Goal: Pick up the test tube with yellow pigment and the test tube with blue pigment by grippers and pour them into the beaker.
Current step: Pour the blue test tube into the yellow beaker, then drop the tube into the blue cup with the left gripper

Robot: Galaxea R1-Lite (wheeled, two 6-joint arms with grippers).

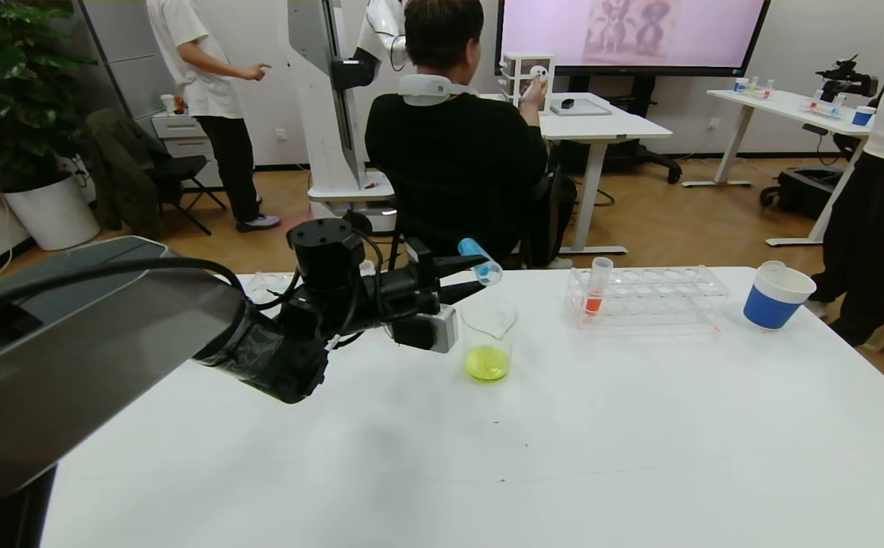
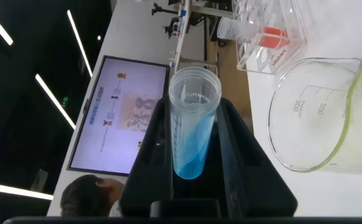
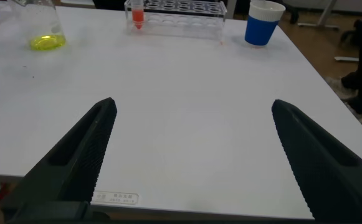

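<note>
My left gripper (image 1: 480, 274) is shut on the test tube with blue pigment (image 1: 480, 261), held tilted above and just behind the beaker (image 1: 488, 335), its open mouth towards the beaker's rim. In the left wrist view the tube (image 2: 193, 124) sits between the jaws (image 2: 194, 106), blue liquid pooled at its round end, with the beaker (image 2: 311, 118) beside it. The beaker holds yellow-green liquid at its bottom. The test tube with yellow pigment is out of view. My right gripper (image 3: 193, 102) is open and empty, low over the table's near edge.
A clear tube rack (image 1: 647, 293) with one orange-red tube (image 1: 596, 288) stands right of the beaker. A blue paper cup (image 1: 777, 297) is at the far right. Another clear rack (image 1: 267, 285) lies behind my left arm. A seated person (image 1: 449, 152) is close behind the table.
</note>
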